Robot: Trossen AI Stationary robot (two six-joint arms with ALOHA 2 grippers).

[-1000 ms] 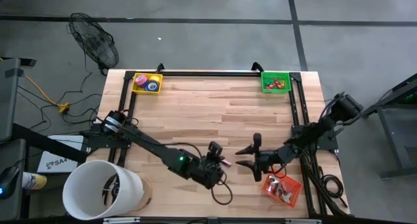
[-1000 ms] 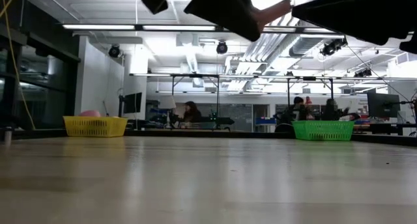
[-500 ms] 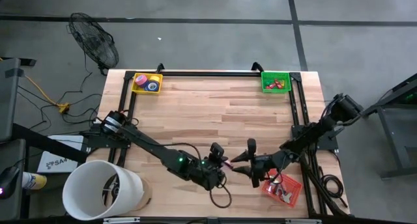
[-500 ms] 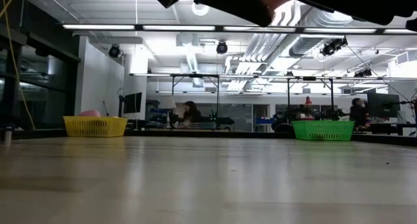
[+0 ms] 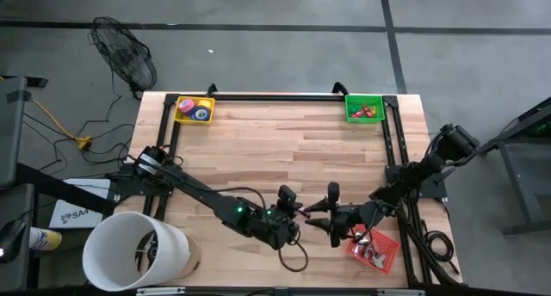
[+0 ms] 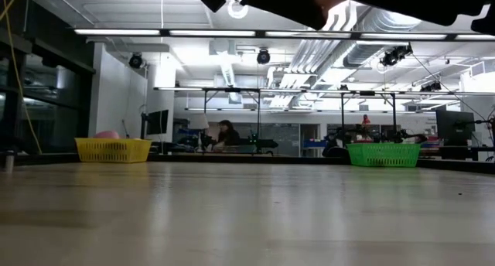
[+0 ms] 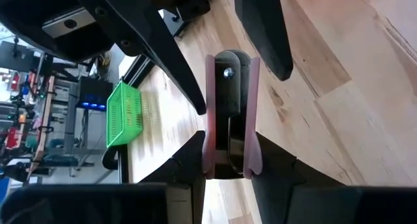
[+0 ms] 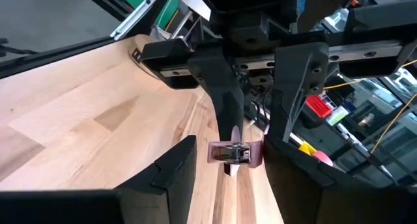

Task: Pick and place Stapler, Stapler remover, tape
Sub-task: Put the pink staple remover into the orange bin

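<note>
A pink staple remover (image 7: 229, 113) hangs above the near middle of the table, with my left gripper (image 5: 294, 213) shut on it. My right gripper (image 5: 312, 215) faces it from the right, open. Its fingers (image 7: 189, 81) stand on either side of the remover's free end (image 8: 231, 152), and I see no touch. Rolls of tape (image 5: 200, 113) lie in a yellow basket (image 5: 182, 112) at the far left. A green basket (image 5: 363, 99) at the far right holds small red things (image 5: 368, 112); I cannot tell whether one is a stapler. My left gripper pinches the remover's two pink side plates (image 7: 207, 155) between its two fingers, at the end nearest its wrist. It comes from the table's left, slanting slightly down. The remover sticks out forward in line with the fingers, clear of the table.
An orange basket (image 5: 386, 260) with small things stands at the near right, just behind my right gripper. A white bucket (image 5: 138, 249) stands off the table's near left corner. A black frame (image 5: 275, 97) runs along the far edge. Bare wood lies across the middle.
My right gripper has moved a little toward the table's left and slightly up, closing in on the remover, so that its open fingers now flank the free end. My left gripper has risen a little, shifted slightly toward the table's right and tipped its wrist up a little, still holding the remover.
</note>
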